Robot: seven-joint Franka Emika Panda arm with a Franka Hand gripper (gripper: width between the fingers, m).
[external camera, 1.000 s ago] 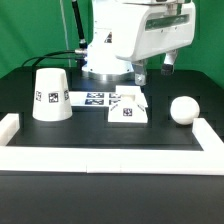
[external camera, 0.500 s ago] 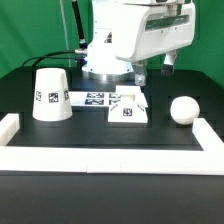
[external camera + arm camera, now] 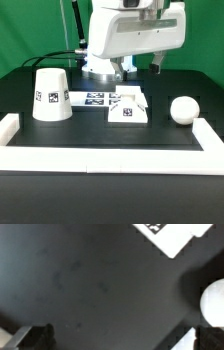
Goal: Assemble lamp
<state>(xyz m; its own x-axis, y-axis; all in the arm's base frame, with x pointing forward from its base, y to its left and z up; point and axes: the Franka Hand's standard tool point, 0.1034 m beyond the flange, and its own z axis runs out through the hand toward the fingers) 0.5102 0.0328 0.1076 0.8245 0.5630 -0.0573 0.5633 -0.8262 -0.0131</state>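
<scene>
Nothing joined yet: three parts loose on the black table [image 3: 100, 135]. The white tapered cup-shaped plastic shade [image 3: 50, 93] stands wide end down at the exterior view's left, inside hidden. The flat square white base [image 3: 128, 111] is mid-table, the round white bulb [image 3: 182, 109] apart to its right. My gripper [image 3: 140, 68] hovers above, fingers [image 3: 35, 336] spread wide, empty.

- The arm [image 3: 135, 35] is seen in the upper part of the exterior view, its wrist pointed straight down.
- The gripper [image 3: 139, 67] is held aloft, touching nothing.
- The fingers [image 3: 34, 337] are spread wide, nothing clamped between them.
</scene>
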